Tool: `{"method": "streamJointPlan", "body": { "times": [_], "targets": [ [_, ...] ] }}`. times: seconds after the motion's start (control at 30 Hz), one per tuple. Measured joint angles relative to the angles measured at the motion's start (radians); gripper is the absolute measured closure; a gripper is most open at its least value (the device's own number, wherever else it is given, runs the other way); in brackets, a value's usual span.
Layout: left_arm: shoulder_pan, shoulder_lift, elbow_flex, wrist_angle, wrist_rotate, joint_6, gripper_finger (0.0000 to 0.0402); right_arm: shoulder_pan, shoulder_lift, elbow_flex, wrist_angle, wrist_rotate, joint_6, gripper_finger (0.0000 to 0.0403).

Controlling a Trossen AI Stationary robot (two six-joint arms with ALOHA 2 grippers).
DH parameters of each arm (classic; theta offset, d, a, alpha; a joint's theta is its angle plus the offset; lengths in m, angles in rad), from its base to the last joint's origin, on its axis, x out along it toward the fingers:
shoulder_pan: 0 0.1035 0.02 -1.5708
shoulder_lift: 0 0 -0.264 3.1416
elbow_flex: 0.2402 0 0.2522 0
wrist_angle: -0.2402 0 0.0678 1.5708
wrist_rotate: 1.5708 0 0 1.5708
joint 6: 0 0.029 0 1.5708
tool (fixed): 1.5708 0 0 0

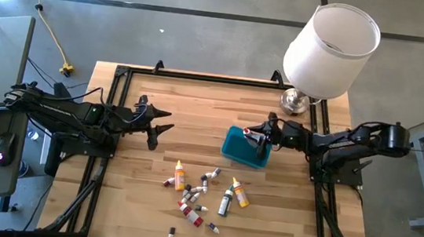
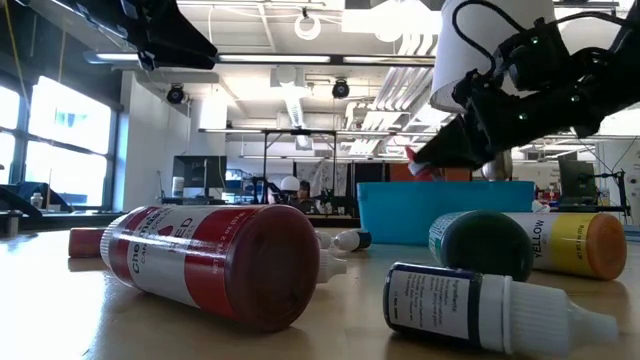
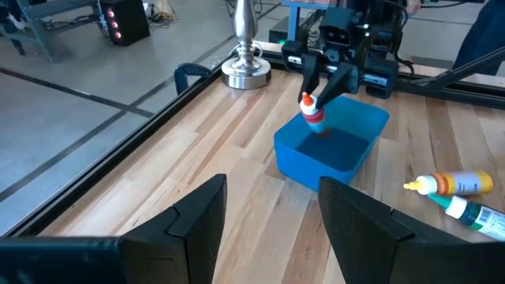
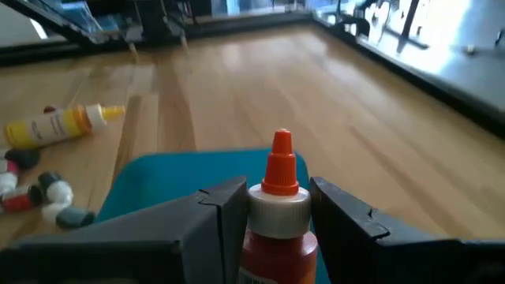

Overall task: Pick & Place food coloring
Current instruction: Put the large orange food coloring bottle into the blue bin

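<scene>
Above the teal rectangular plastic bin point(image 1: 245, 148), toward the surface's right edge: right pincer point(image 3: 319, 105) clamped on a small red dropper bottle with orange cap point(image 4: 275, 211). Placing step; next move calls for lowering and release. Left pincer point(image 1: 162, 125) idle near the left edge, fingers apart. Remaining bottles point(image 1: 198, 193) lie near the front edge. Bin's inside mostly visible.

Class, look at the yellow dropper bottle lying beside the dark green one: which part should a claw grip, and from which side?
Grip the yellow dropper bottle across its round body, coming straight down from above. It lies flat, close beside the dark green bottle, so fingers should span its narrow width, clear of the tapered tip.
</scene>
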Motion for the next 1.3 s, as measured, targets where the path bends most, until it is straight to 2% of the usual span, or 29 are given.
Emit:
{"method": "streamJointPlan", "body": {
  "times": [0.3, 0.57, 0.8, 0.93, 1.13, 1.3],
  "targets": [
    [0.000, 0.000, 0.000, 0.000, 0.000, 0.000, 0.0204, 0.000, -0.173, 0.000, -0.243, 0.001, 0.018, 0.0279],
    [0.000, 0.000, 0.000, 0.000, 0.001, 0.000, 0.0204, 0.000, -0.364, 0.001, -0.545, 0.000, 0.090, 0.0279],
    [0.000, 0.000, 0.000, 0.000, 0.001, -0.001, 0.0204, 0.000, -0.464, 0.000, -0.728, -0.019, 0.122, 0.0279],
    [0.000, 0.000, 0.000, 0.001, 0.000, -0.001, 0.0204, 0.000, -0.518, 0.000, -0.745, 0.003, 0.110, 0.0279],
    [0.000, 0.000, 0.000, 0.007, 0.000, -0.001, 0.0204, 0.000, -0.602, 0.000, -0.670, 0.024, 0.051, 0.0279],
    [0.000, 0.000, 0.000, 0.007, 0.000, 0.000, 0.0204, 0.000, -0.616, -0.003, -0.652, 0.142, -0.017, 0.0279]
  ]
}}
